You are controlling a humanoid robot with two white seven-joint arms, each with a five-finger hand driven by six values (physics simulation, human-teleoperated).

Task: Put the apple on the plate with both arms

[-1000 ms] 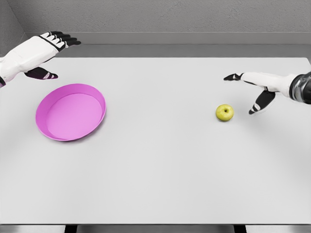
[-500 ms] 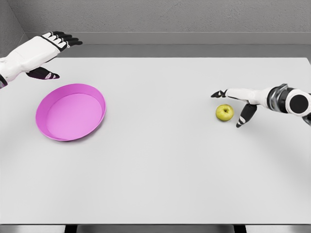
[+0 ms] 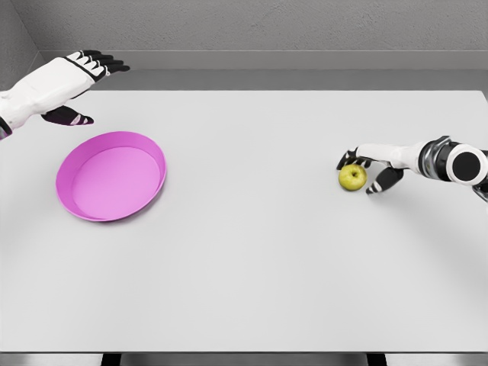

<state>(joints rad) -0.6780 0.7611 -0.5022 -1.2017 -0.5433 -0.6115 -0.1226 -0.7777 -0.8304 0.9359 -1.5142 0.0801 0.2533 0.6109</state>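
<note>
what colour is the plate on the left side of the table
The plate is bright pink-magenta inside and out; it shows only in the head view.

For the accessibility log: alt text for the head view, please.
The robot's right hand curls its fingers around a small yellow-green apple on the right of a white table. A round pink plate lies empty at the left. The left hand, fingers open, hovers at the far left corner.
</note>
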